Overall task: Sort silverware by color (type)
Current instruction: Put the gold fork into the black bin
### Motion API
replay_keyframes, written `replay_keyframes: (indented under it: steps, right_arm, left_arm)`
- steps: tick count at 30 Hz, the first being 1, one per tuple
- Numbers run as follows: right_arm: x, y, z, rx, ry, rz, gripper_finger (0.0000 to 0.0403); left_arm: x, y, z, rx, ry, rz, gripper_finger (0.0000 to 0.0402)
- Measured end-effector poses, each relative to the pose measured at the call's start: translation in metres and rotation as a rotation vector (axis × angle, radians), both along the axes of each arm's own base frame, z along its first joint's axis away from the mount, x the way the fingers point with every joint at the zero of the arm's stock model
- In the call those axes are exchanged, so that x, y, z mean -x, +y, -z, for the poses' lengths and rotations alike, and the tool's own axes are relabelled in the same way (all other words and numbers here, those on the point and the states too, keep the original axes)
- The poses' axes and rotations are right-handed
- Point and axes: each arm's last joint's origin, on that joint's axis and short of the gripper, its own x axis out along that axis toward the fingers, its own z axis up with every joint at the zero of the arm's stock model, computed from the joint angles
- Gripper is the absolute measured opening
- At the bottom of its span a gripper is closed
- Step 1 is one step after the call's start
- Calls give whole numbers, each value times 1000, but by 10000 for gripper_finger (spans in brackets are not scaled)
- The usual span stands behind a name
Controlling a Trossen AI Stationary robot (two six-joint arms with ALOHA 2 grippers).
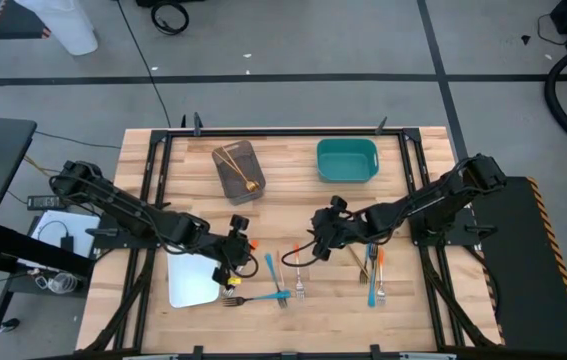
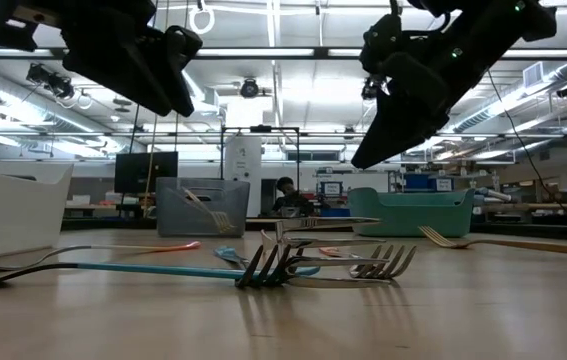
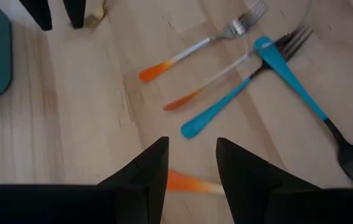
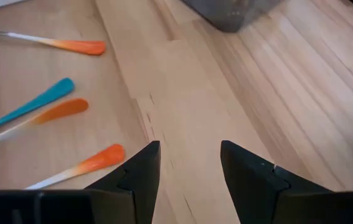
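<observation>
Your left tool (image 1: 235, 247) and right tool (image 1: 320, 226) hover open and empty above the worktop (image 1: 283, 205); forks (image 1: 275, 280) crowd the near edge.

Pale wooden surface (image 1: 293, 215) in a black frame, set on a grey floor. Grey tray (image 1: 239, 172) toward the far edge, teal tray (image 1: 347, 161) just beside it, the two apart. White tray (image 1: 192, 278) flat near the front left. In the low view, a person (image 2: 285, 196) seated far off in the room, under ceiling strip lights.
</observation>
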Motion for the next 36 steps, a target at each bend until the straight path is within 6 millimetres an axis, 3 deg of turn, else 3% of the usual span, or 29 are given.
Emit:
replay_keyframes:
  steps: [4,14,28,36]
  right_arm:
    - [0,0,-4,-24,29,30,173]
    - [7,0,-8,-131,141,139,172]
    - [23,-17,-1,-308,343,309,171]
    - [30,-16,3,-344,414,332,171]
  left_arm:
    - [6,3,22,-3,-8,6,142]
    - [12,6,40,3,-54,-7,142]
    - [9,17,46,22,-159,-46,142]
    - [8,21,45,-12,-175,-107,142]
